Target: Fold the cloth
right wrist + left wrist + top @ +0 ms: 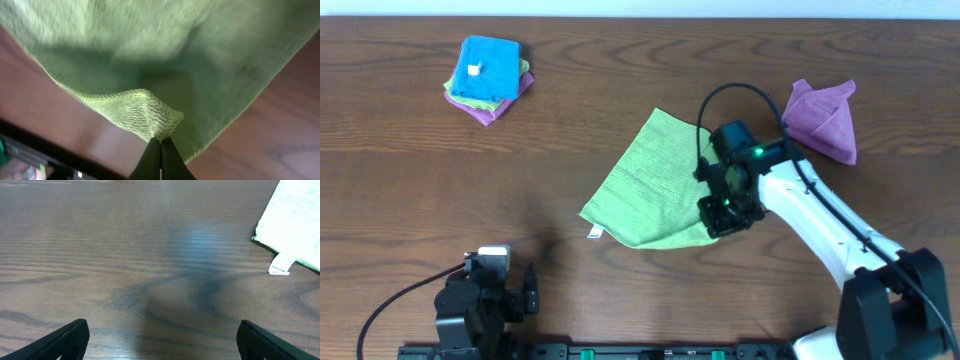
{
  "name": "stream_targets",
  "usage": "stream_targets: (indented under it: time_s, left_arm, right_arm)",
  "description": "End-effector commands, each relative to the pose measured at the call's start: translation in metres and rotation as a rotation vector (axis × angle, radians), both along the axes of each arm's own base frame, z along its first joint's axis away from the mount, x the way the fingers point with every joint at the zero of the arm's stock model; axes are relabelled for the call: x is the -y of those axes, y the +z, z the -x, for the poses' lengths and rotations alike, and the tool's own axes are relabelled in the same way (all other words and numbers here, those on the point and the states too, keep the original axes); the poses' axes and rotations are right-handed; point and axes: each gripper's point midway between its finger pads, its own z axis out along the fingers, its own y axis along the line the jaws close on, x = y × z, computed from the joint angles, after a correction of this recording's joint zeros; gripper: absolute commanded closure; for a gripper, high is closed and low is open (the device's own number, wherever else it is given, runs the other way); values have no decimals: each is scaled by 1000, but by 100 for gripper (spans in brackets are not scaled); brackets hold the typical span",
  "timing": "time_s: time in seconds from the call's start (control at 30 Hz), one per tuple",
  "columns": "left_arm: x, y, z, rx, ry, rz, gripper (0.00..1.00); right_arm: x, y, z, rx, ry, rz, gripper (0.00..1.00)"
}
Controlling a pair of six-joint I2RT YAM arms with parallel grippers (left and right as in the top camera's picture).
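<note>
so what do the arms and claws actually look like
The right arm has white links with black joints, a black wrist block with small green lights and a black cable looping off it. The left arm is mostly black with a pale silver block on top. The right claw and left claw have plain black fingers.

Brown wooden table (410, 220) with lime-green cloth (650, 180), purple cloth (825, 118), blue-topped cloth stack (488, 75).
</note>
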Motion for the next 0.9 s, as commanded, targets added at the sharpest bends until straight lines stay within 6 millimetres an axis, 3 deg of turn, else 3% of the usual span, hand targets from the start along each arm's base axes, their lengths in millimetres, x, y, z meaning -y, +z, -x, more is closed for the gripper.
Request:
stream_targets:
  time_s: [0.0, 0.13, 0.23, 0.53, 0.7, 0.87]
  left_arm:
    - [0, -1, 1, -4, 5, 7, 5]
    - [0, -1, 1, -4, 4, 7, 5]
    - [0, -1, 1, -4, 4, 7, 5]
    - [0, -1, 1, -3, 4, 7, 5]
    - [0, -1, 1, -4, 5, 7, 5]
    - [0, -1, 1, -4, 4, 7, 5]
  right_arm:
    - [-5, -2, 19, -36, 86, 0, 97]
    - [-4, -6, 43, -105, 131, 32, 87]
    - [-4, -8, 58, -145, 151, 55, 61]
    - [-12, -6, 53, -96, 99, 54, 57]
    - [-32, 9, 71, -113, 235, -79, 55]
    - [-35, 12, 85, -147, 272, -73, 54]
